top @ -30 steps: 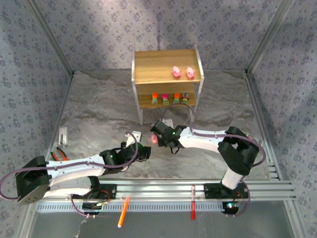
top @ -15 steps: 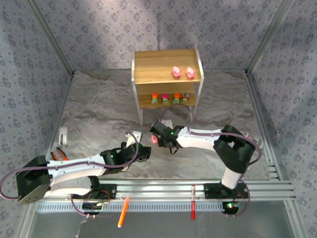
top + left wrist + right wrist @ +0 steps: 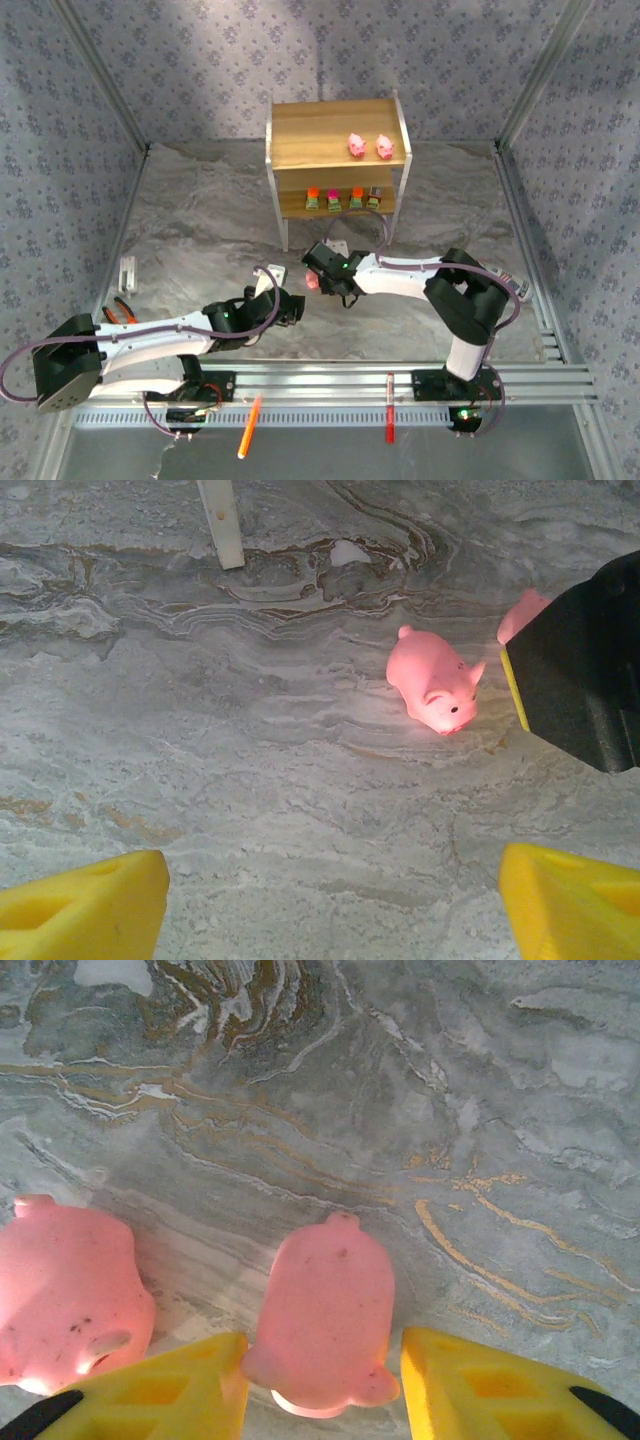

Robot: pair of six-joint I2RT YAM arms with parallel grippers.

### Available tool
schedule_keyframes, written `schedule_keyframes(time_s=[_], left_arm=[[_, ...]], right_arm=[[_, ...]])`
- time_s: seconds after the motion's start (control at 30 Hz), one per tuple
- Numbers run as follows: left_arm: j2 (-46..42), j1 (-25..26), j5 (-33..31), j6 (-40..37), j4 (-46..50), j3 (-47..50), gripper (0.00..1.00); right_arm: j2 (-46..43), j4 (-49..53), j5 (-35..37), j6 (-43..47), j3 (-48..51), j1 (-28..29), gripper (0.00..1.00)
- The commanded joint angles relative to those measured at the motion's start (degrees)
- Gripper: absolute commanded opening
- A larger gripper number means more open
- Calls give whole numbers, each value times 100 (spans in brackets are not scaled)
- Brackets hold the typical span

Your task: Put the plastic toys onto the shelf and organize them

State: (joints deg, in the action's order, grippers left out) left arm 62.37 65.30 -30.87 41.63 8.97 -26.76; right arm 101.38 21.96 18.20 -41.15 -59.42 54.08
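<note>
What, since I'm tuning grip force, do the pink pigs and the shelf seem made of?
Pink pigs: probably moulded plastic, smooth and slightly glossy, judging by rounded seamless bodies and soft sheen. Shelf: boards look like light wood or laminate, matte, even tan tone; legs seem thin white-painted metal.

Bright, even light. Ahead of the left pincer [image 3: 325, 905], the rounded pink plastic pig [image 3: 432, 683] is well exposed; the pincer's yellow fingertips [image 3: 85, 905] are sharp.

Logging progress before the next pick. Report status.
Left gripper open, short of first pig. Right gripper straddles second pig, grip unconfirmed. Both pigs on table; right gripper crowds first pig.
</note>
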Motion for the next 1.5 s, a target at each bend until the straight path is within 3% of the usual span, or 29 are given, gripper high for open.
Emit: schedule_keyframes(time_s=[0.0,1.03,1.47], left_arm=[[-2,-34,-24,47,-62,40,85],[60,-43,20,11,-127,-2,85],[78,-52,29,-76,-93,-100,86]], right_arm=[[108,-6,87,3,-184,-33,44],[307,203,173,116,-356,-27,35],[-215,526,357,168,-290,54,31]])
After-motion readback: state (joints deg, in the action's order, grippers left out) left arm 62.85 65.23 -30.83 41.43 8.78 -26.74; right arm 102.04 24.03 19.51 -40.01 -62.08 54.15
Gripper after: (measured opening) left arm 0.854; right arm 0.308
